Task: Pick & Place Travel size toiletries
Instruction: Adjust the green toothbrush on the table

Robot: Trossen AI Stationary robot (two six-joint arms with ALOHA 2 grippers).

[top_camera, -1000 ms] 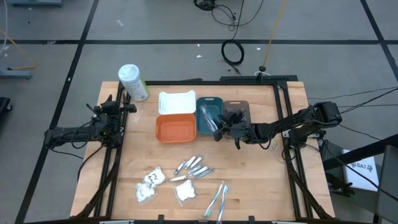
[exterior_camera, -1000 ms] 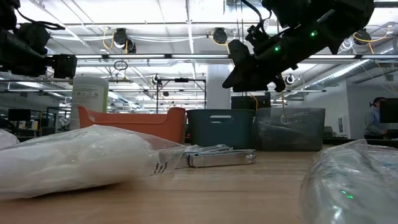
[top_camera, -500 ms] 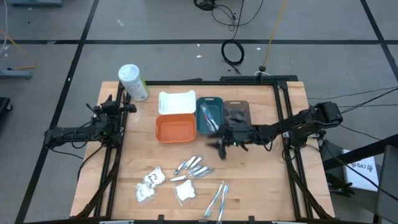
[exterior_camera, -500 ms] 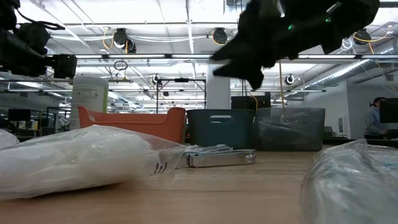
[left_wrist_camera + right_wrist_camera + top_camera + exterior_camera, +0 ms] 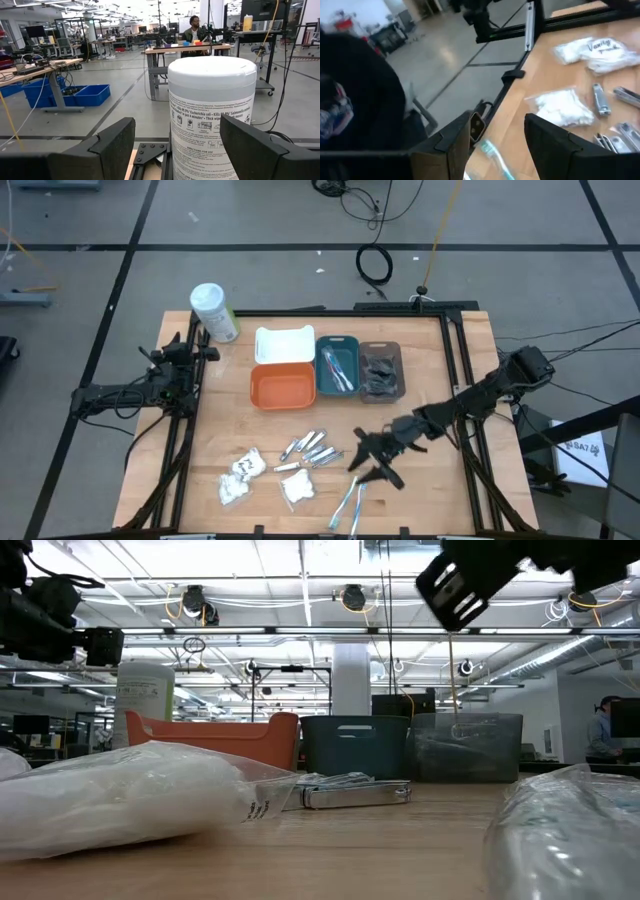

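Observation:
The travel size toiletries lie on the near half of the table: two toothbrushes [image 5: 348,500], a cluster of silvery nail clippers and white packets [image 5: 240,470]. More toothbrushes lie in the teal tray [image 5: 338,370], and dark packets fill the grey tray [image 5: 381,372]. My right gripper [image 5: 365,459] hovers open well above the table beside the toothbrushes [image 5: 492,155], with nothing between its fingers [image 5: 445,147]. My left gripper [image 5: 195,348] waits open at the table's far left, facing the big white bottle [image 5: 210,115] without touching it.
An orange tray [image 5: 283,387] and a white tray [image 5: 284,343] stand left of the teal one. The large white bottle [image 5: 214,312] stands at the far left corner. Black frame rails run along the table's left and right edges. A person sits far off in the room.
My right gripper has swung from above the teal and grey trays toward the table's near edge, turning as it went. It now hovers by the toothbrushes. The things on the table have stayed where they were.

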